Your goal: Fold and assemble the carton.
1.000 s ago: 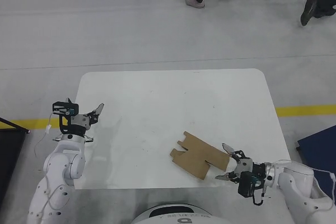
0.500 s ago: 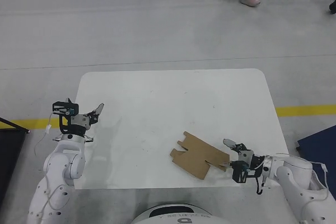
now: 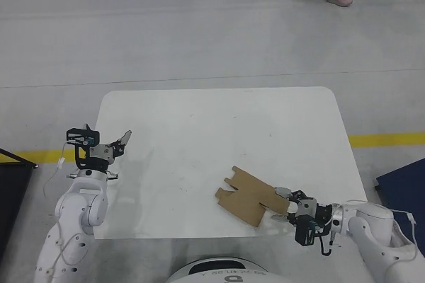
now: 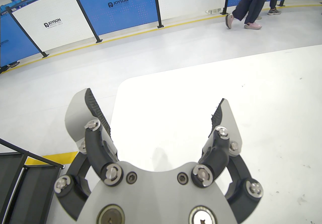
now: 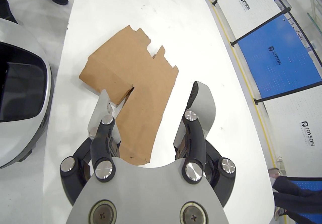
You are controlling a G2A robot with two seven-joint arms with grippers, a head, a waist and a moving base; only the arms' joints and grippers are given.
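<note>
1. Two claws, top view: right claw (image 3: 287, 205) has slid onto the flat carton's (image 3: 251, 197) right flap, at the desk's (image 3: 219, 127) near-right; left claw (image 3: 122, 139) stays far left.
2. Left wrist: released, empty.
3. Right wrist: released, straddling the flap; pinch likely next.

The arms (image 3: 78, 212) are cased in smooth, rounded white shells, and a thin white cable (image 3: 59, 164) loops out well behind the jaws of the left gripper (image 4: 156, 99). It and the right gripper (image 5: 149, 89) look alike. Behind the jaws sits a silver-grey plate (image 4: 156, 197), and black curved links (image 4: 99, 144) pinned by bright round screws (image 4: 112, 174) carry pale grey fingers (image 4: 75, 114) lined with black ribbed pads (image 4: 96, 109).
</note>
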